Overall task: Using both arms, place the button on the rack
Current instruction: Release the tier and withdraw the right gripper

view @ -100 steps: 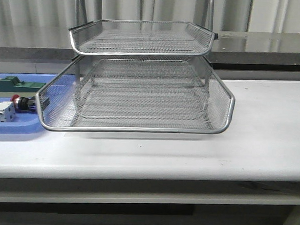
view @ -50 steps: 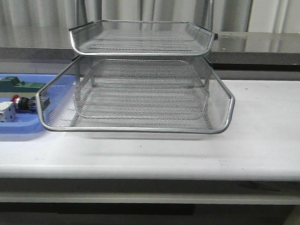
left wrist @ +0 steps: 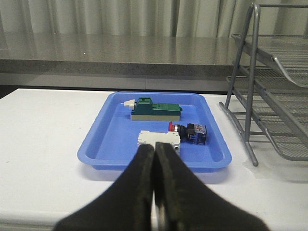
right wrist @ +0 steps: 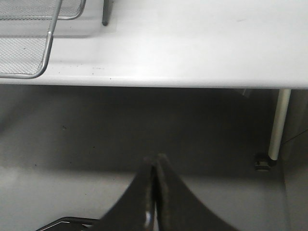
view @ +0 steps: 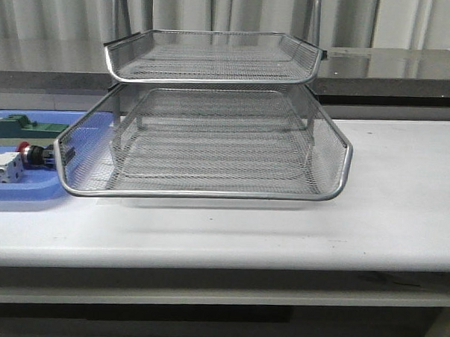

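Observation:
The button (left wrist: 188, 132), red cap and dark blue rear block, lies on its side in the blue tray (left wrist: 98, 137), beside a white block (left wrist: 159, 139). In the front view the button (view: 34, 154) shows at the far left, next to the rack (view: 211, 138). The silver wire mesh rack stands mid-table; its frame (left wrist: 245, 91) shows in the left wrist view and a corner (right wrist: 29, 48) in the right wrist view. My left gripper (left wrist: 154, 145) is shut and empty, short of the tray's near rim. My right gripper (right wrist: 155, 157) is shut and empty, beyond the table edge. Neither arm shows in the front view.
A green block (left wrist: 156, 110) lies at the back of the blue tray (view: 15, 193). A grey counter (view: 394, 68) runs behind the white table (view: 402, 206). A table leg (right wrist: 278, 125) stands near my right gripper.

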You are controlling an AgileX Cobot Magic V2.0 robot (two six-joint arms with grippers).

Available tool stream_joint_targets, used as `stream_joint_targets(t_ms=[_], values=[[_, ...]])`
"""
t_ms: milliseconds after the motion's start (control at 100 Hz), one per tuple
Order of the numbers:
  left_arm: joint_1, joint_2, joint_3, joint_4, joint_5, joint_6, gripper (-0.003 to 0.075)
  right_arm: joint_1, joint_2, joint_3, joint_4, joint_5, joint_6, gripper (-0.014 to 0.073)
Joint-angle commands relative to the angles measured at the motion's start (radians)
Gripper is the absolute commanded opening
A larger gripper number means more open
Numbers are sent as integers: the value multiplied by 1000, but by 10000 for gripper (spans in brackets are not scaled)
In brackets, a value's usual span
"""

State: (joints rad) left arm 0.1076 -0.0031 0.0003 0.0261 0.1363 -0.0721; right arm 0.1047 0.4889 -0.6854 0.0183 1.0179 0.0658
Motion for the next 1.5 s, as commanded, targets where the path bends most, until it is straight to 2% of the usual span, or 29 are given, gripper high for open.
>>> stream_joint_targets(t_ms=[0,460,620,730,880,1120,1420,1490], values=[[2,-35,48,-7,-80,2,-20,-2,5,-33,-7,-63,-1,-67],[2,-35,26,-7,-107,2,-20,-2,5,-33,-7,-63,-1,-67],[2,-29,-49,-26,-82,2,-20,-2,5,-33,-7,-63,-1,-67],[2,12,-138,-33,-15,2,-20,-2,5,-33,-7,-63,-1,-67],[2,131,-254,-49,67,0,-20,-2,5,-33,-7,-63,-1,-67],[2,397,-495,-69,315,0,-20,-2,5,-33,-7,-63,-1,-67],[2,697,-709,-69,432,4,-20,-2,5,-33,-7,-63,-1,-67],[2,758,-745,-69,445,41,-20,-2,5,-33,-7,-63,-1,-67]])
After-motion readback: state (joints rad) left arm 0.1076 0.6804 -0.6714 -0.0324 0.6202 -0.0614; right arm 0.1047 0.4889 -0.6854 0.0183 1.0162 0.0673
